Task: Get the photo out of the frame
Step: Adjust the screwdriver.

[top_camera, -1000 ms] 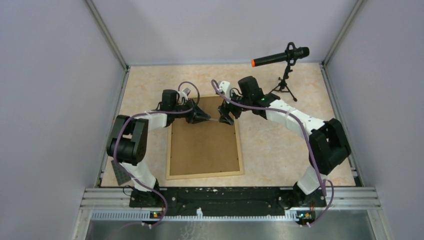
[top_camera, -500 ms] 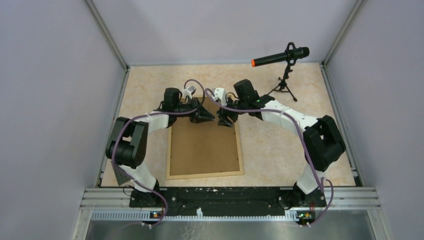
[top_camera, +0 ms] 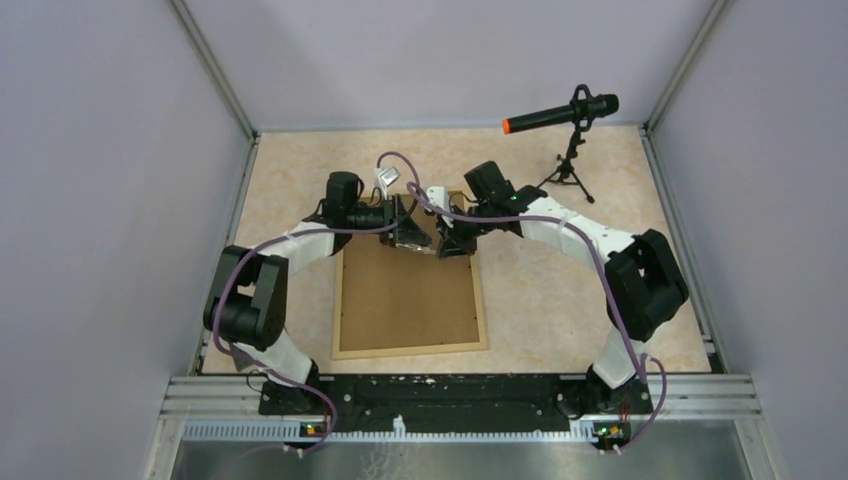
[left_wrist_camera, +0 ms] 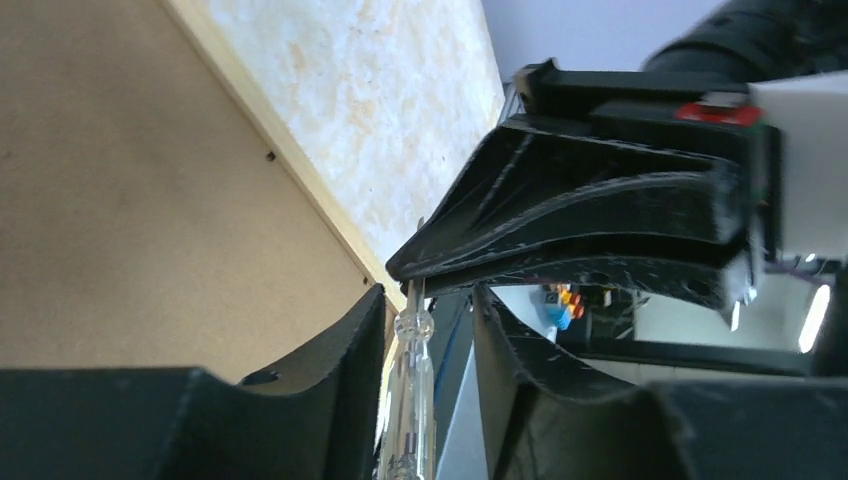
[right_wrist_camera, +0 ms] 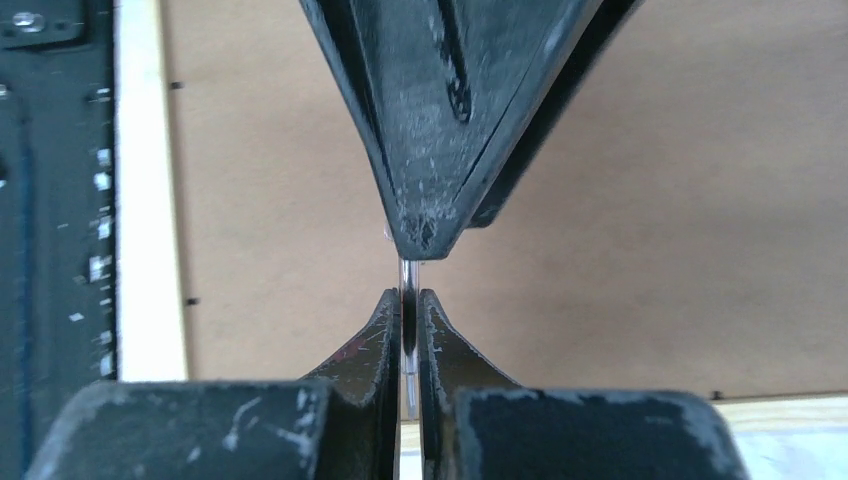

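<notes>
Over the last second I've watched the 2 grippers close in on each other above the frame's (top_camera: 408, 300) far end. The right gripper (right_wrist_camera: 410, 300) snapped together and the left gripper (left_wrist_camera: 425, 295) eased apart. The frame hasn't shifted.

It lies flat on the table (top_camera: 560, 290) between the arms, back side up. I see plain brown fibreboard inside a thin light-wood edge, so the photo is hidden from me.

Both arms reach across the frame's far end, covering that part of the board. A slim tool (left_wrist_camera: 412, 380) with a clear handle and a thin metal shaft hangs between them. The right fingers are pressed onto the shaft. The left fingers stand apart around the handle, with a gap on 1 side.

A microphone (top_camera: 560, 113) on a small tripod stands well apart at the far right.
</notes>
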Available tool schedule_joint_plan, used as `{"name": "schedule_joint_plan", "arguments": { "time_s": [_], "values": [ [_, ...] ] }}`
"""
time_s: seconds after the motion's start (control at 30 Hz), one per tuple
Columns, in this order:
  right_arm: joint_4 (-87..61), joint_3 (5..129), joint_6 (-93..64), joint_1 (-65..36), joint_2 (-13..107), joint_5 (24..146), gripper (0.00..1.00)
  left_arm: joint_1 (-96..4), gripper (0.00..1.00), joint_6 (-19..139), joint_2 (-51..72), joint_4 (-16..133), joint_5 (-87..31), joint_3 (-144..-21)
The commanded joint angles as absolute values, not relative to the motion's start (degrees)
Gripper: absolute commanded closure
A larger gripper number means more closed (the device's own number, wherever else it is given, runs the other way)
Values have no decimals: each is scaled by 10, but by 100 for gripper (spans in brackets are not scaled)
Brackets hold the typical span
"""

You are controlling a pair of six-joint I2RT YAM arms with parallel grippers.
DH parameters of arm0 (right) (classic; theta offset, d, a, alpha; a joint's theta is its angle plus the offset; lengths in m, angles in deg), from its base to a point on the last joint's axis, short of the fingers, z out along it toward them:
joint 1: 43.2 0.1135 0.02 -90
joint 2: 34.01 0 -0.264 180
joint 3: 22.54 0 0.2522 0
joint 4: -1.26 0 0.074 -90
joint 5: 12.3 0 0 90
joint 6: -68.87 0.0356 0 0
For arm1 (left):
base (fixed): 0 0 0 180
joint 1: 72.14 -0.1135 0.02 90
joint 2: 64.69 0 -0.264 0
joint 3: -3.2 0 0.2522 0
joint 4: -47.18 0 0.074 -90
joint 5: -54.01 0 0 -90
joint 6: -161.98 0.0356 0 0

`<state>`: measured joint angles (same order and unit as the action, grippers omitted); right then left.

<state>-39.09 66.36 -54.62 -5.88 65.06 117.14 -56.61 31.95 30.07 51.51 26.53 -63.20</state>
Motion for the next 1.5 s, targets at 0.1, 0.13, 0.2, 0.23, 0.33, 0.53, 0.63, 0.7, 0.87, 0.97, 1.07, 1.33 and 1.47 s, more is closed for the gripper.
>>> {"name": "schedule_joint_plan", "arguments": {
  "time_s": [0.1, 0.13, 0.2, 0.23, 0.33, 0.53, 0.63, 0.7, 0.87, 0.97, 1.07, 1.33, 1.47],
  "values": [
    [-518, 710, -589, -63, 649, 1281, 100, -563, 53, 507, 251, 551, 356, -640],
    [-521, 711, -589, -64, 650, 1284, 100, -563, 53, 510, 252, 550, 363, -639],
    [-529, 713, -589, -64, 652, 1287, 100, -561, 53, 513, 257, 553, 373, -639],
    [-530, 715, -588, -64, 653, 1287, 100, -559, 51, 518, 258, 561, 377, -640],
    [-527, 719, -578, -67, 656, 1284, 100, -552, 47, 546, 260, 598, 373, -643],
    [-513, 724, -558, -72, 658, 1288, 100, -540, 45, 547, 257, 606, 366, -632],
    [-516, 729, -554, -72, 662, 1291, 100, -527, 45, 554, 252, 607, 364, -628],
    [-517, 732, -553, -72, 665, 1292, 100, -524, 47, 555, 250, 607, 362, -623],
    [-519, 737, -548, -76, 669, 1297, 100, -520, 48, 555, 249, 607, 363, -617],
    [-522, 741, -549, -78, 673, 1298, 100, -517, 49, 560, 247, 607, 357, -616],
    [-528, 742, -558, -78, 672, 1299, 100, -514, 55, 555, 248, 606, 349, -616],
    [-521, 741, -547, -78, 667, 1301, 92, -510, 100, 475, 253, 521, 336, -605],
    [-485, 710, -510, -103, 638, 1276, 49, -523, 100, 445, 258, 509, 312, -605]
  ]
}}
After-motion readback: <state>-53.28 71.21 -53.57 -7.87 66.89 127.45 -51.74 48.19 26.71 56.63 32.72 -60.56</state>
